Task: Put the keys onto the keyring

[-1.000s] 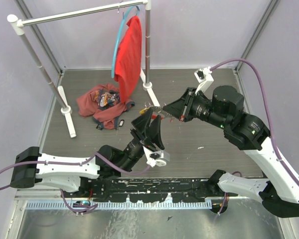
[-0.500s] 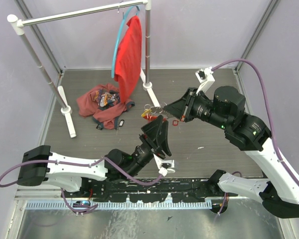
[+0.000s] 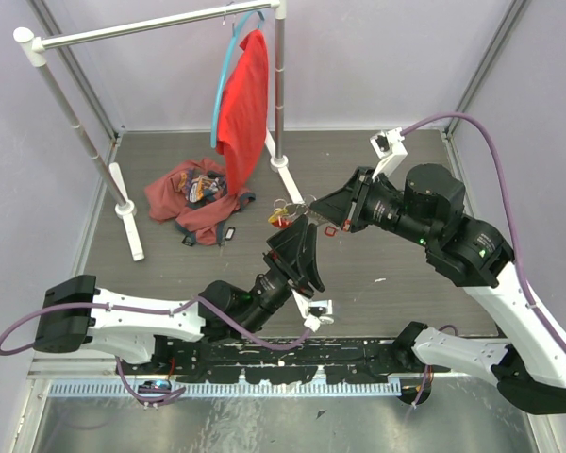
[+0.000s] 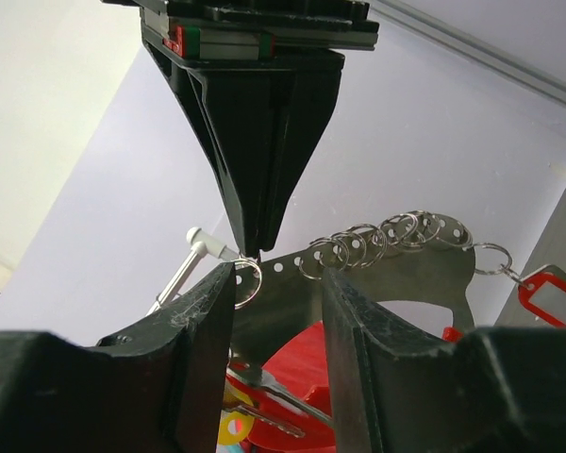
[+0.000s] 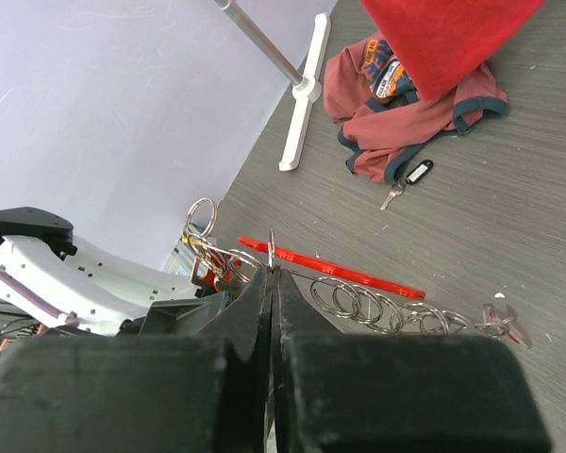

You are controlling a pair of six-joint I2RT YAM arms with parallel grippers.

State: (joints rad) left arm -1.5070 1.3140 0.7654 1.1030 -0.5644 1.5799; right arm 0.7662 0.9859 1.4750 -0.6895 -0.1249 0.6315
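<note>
My right gripper [image 3: 308, 209] is shut on a small metal ring of the keyring [image 5: 272, 251] and holds it above the table. A chain of silvery rings [image 5: 377, 307] and a red strap tag [image 4: 552, 294] hang from it. A bunch of keys [image 3: 281, 216] with red heads hangs at the ring's other side. In the left wrist view the keys [image 4: 264, 401] show low between my fingers. My left gripper [image 3: 298, 238] is open, points up just below the held ring [image 4: 248, 280], and its fingers [image 4: 200, 326] stand to either side of it.
A white clothes rack [image 3: 132, 203] carries a red shirt [image 3: 245, 104] on a blue hanger. A pile of reddish clothing [image 3: 193, 200] lies at its foot. A black fob with a key [image 3: 228, 233] lies beside the pile, also in the right wrist view [image 5: 410, 177].
My left gripper has swung right and now points up under the ring held by the right gripper. The key bunch is still in view. The right gripper has barely moved.
</note>
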